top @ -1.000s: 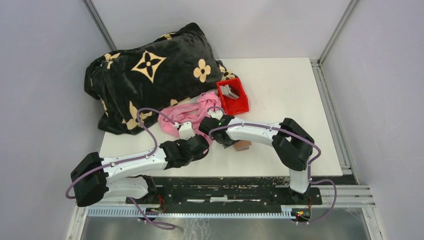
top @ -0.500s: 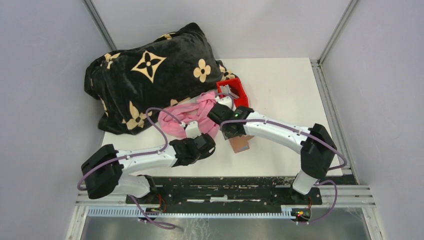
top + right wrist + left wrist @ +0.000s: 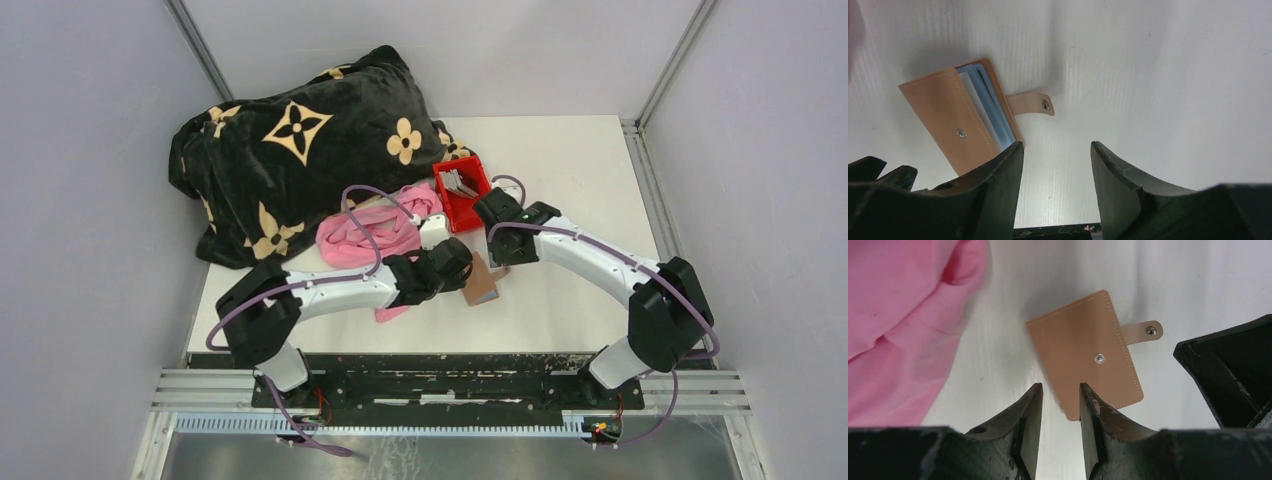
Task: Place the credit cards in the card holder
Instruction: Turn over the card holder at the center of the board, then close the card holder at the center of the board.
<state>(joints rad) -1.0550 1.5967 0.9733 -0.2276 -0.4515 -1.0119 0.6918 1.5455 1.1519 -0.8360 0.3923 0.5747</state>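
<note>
The brown card holder [image 3: 483,283] lies folded on the white table, its snap tab [image 3: 1148,330] unfastened and pointing away. Light blue and white card edges [image 3: 990,112] show between its covers in the right wrist view. My left gripper [image 3: 462,270] hovers at its left end, open, with the holder's near corner [image 3: 1083,352] under the gap between the fingers [image 3: 1060,390]. My right gripper [image 3: 497,212] is open and holds nothing, beside the red bin, with the holder off to the left of its fingers [image 3: 1055,147]. Several grey credit cards [image 3: 458,183] stand in the bin.
The red plastic bin [image 3: 478,205] sits mid-table behind the holder. A pink cloth [image 3: 375,235] lies left of it, close to my left arm. A black blanket with gold flowers [image 3: 300,150] covers the back left. The right gripper's dark body [image 3: 1228,370] shows beside the holder.
My right gripper has lifted off the card holder and swung back toward the red bin. My left arm has slid right, up to the holder, which now lies uncovered.
</note>
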